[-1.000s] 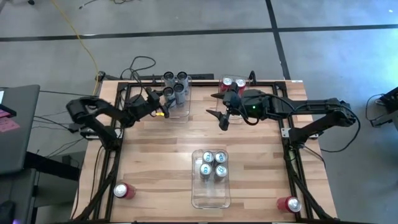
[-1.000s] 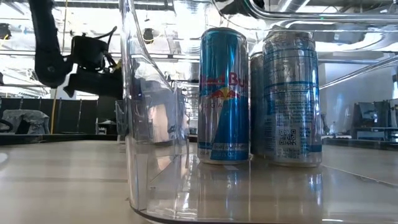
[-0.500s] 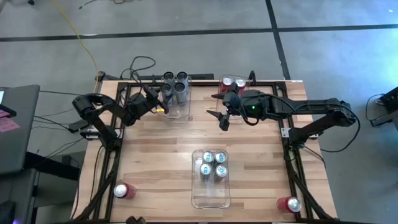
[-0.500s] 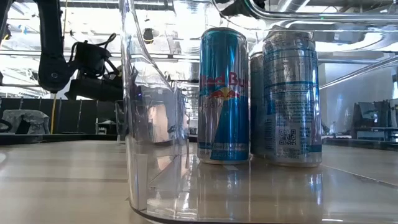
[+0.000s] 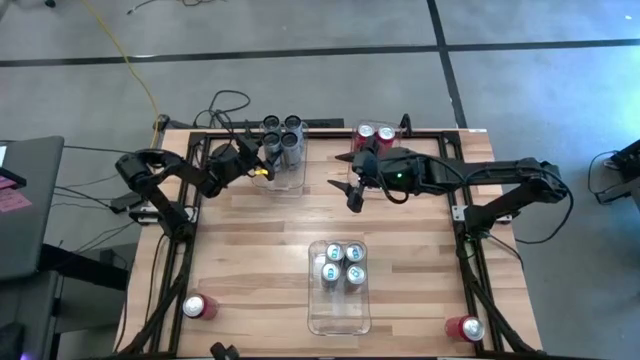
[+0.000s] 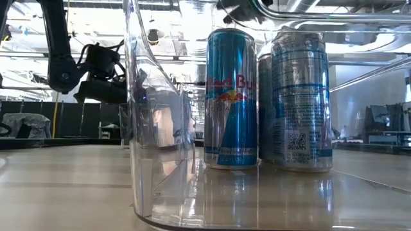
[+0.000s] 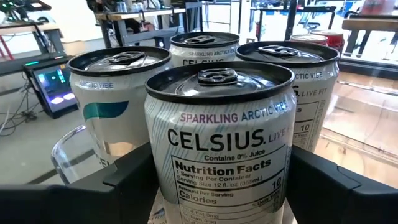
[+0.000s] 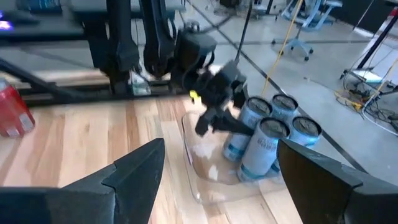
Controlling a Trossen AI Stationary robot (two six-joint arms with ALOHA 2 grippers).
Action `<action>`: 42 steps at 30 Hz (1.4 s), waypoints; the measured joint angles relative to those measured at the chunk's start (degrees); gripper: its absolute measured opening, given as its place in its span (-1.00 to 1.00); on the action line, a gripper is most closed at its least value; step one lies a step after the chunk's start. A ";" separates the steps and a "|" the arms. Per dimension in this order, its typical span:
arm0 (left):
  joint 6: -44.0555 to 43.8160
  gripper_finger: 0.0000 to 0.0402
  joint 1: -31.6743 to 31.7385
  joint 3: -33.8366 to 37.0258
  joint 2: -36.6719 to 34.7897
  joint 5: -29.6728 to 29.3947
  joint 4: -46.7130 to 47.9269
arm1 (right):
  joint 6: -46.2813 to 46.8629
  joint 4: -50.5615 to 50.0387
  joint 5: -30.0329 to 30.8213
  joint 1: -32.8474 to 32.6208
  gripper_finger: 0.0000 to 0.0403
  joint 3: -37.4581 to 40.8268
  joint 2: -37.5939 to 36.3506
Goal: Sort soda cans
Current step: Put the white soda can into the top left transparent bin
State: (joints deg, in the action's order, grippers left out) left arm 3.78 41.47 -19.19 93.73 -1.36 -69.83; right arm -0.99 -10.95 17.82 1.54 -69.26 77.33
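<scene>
From above, we see our left gripper (image 5: 258,170) at the left side of the far-left clear bin (image 5: 284,178), beside four grey Celsius cans (image 5: 281,139) packed together. Our judgement: any sideways drift here could knock the neighbouring cans over, since they stand touching. Our right gripper (image 5: 352,190) hovers over bare table with its fingers spread and nothing between them; two red cans (image 5: 374,134) stand just behind it, and the middle bin (image 5: 340,312) with four blue cans (image 5: 340,264) lies well toward the near edge. Two more red cans wait at the near corners.

From table height, we see only those blue cans up close; the left arm hangs far off.

From the left wrist, the nearest Celsius can (image 7: 217,146) sits squarely between our fingers (image 7: 134,180), which flank it; we cannot tell whether they press it or stand clear. A loose pinch could let it slip.

From the right wrist, we see open fingers and nothing between them.
</scene>
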 joint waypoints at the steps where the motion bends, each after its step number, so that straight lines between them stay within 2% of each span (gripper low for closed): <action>1: 0.05 0.43 0.00 -0.04 0.00 0.06 0.05 | 0.02 -0.51 -0.01 0.00 0.63 0.04 0.05; 14: 1.32 0.45 -0.01 -0.04 0.00 -0.03 0.61 | 0.06 -1.14 0.00 0.00 0.63 0.03 0.85; 24: 1.86 0.71 -0.04 0.95 -3.76 -0.43 3.33 | 0.04 -1.71 0.10 -1.12 0.63 0.03 0.78; 30: 2.23 0.77 -0.04 2.76 -10.64 -1.67 5.18 | 0.11 -1.35 0.17 -1.83 0.63 0.03 0.65; 38: 4.82 0.78 -0.04 2.74 -27.62 -3.83 26.11 | 0.56 -1.87 0.22 -1.92 0.63 0.03 0.65; 42: 4.69 0.78 -0.59 2.74 -33.66 -3.83 33.59 | 0.59 -1.78 0.28 -1.92 0.63 0.03 0.65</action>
State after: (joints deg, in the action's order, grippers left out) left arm 8.47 40.88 -16.45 60.08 -5.19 -36.24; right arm -0.40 -12.73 18.11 -0.38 -69.23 77.97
